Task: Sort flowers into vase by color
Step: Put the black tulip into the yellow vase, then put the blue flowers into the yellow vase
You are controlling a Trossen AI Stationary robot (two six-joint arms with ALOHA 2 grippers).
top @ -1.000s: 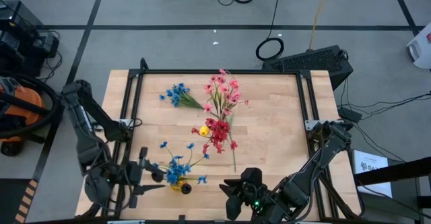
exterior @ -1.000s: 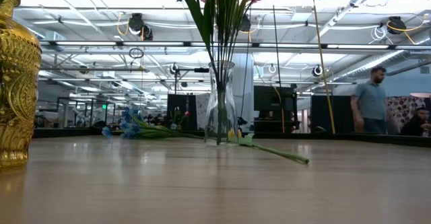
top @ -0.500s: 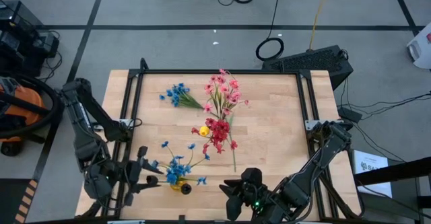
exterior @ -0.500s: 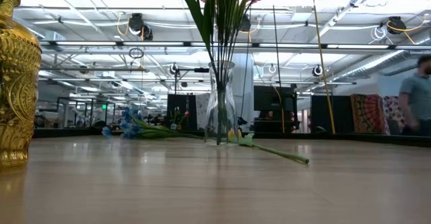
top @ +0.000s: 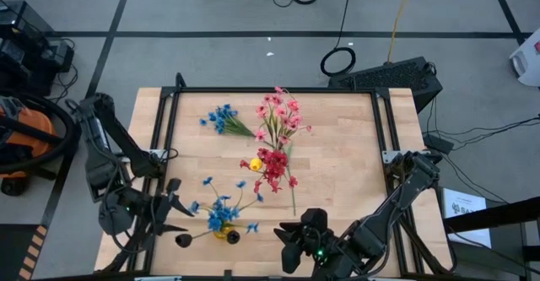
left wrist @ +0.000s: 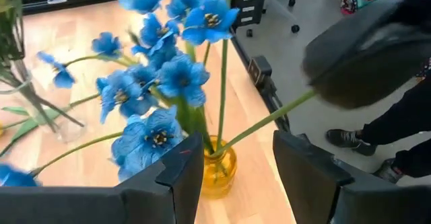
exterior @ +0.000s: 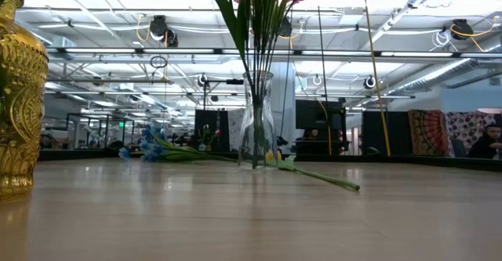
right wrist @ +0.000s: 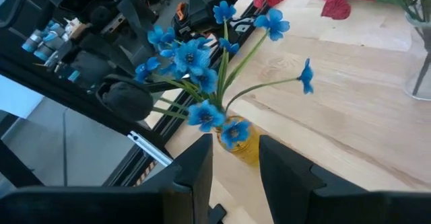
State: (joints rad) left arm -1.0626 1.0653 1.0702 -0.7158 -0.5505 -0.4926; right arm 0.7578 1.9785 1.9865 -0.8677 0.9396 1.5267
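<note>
A yellow vase (top: 223, 230) near the near-left corner holds several blue sprigs (left wrist: 158, 89) and a stem with a dark head (top: 183, 240) that leans out to the near left. My left gripper (top: 166, 209) is open just left of this vase (left wrist: 219, 170), touching nothing. My right gripper (top: 291, 243) is open at the near edge, facing the same vase (right wrist: 242, 143). A glass vase (exterior: 257, 120) at mid-table holds pink flowers (top: 278, 116). A blue sprig (top: 221, 119), a red sprig (top: 272, 167) and a yellow bud (top: 255, 164) lie flat on the table.
A black frame (top: 270, 90) runs along the table's far, left and right edges. Bare wood lies on the table's right half (top: 346, 163). A person (exterior: 490, 139) shows far behind the table in the low view. Cables and equipment sit on the floor around it.
My left gripper has drawn back from the yellow vase toward the table's left edge. The dark-headed stem now shows clear of the gripper, leaning out of the vase to the near left. A person in the room behind has walked off to the right.
</note>
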